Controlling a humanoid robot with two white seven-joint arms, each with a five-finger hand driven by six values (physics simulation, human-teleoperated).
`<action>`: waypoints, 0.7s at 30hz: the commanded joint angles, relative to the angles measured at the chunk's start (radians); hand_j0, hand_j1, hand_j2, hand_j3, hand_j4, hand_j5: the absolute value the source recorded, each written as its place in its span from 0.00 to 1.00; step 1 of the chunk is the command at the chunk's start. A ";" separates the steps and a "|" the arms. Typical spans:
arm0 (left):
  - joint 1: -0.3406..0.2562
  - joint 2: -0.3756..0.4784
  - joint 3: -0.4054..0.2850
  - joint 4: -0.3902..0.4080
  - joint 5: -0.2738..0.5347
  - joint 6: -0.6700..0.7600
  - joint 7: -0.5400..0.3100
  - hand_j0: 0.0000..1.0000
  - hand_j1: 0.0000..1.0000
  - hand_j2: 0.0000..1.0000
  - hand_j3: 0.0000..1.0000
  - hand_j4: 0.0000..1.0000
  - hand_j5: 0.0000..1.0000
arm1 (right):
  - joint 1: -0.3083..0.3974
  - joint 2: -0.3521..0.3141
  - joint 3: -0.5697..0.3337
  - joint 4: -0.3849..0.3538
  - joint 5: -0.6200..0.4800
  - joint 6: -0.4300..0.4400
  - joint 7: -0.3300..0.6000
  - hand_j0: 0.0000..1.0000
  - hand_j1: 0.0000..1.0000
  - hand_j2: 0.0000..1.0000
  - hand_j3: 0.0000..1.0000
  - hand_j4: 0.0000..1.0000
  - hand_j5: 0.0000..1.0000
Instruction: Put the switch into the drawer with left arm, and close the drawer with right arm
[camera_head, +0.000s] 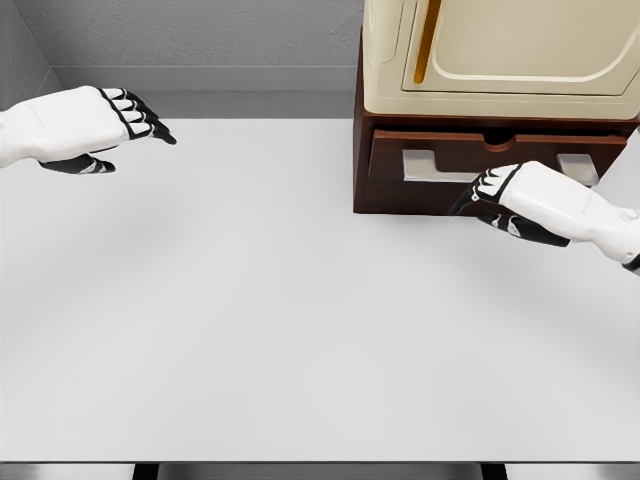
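The drawer (490, 160) sits at the far right of the white table (250, 320), in a dark brown cabinet (362, 170) with a cream-coloured appliance (500, 50) on top. It looks nearly pushed in, with just a strip of its inside showing from above. On the drawer front there's a light grey (425, 165) handle — one piece at the left, another at the right end. No brand, label or writing readable anywhere.

The right hand (500, 195) is at the drawer front, its dark fingertips (470, 205) against or just in front of the brown panel; I can't tell if they actually touch. The fingers are loosely bent and hold nothing.

The left hand (120, 125) hovers at the far left, well apart from the cabinet, fingers (150, 125) stretched toward the right, thumb tucked under — relaxed, nothing in it.
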 joint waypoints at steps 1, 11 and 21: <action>0.000 0.001 0.001 0.001 0.005 0.002 0.000 0.84 0.84 0.84 0.84 0.84 0.84 | 0.000 -0.003 -0.001 -0.005 -0.007 0.001 -0.001 0.57 0.57 0.57 0.57 0.57 0.57; 0.000 0.001 0.001 0.001 0.007 0.002 0.002 1.00 1.00 1.00 1.00 1.00 1.00 | 0.032 -0.042 0.001 -0.068 0.001 0.001 0.004 0.60 0.60 0.60 0.60 0.60 0.60; 0.000 0.001 0.002 0.002 0.007 0.002 0.002 1.00 1.00 1.00 1.00 1.00 1.00 | 0.060 -0.078 0.002 -0.080 0.024 0.001 0.005 0.60 0.60 0.60 0.60 0.60 0.60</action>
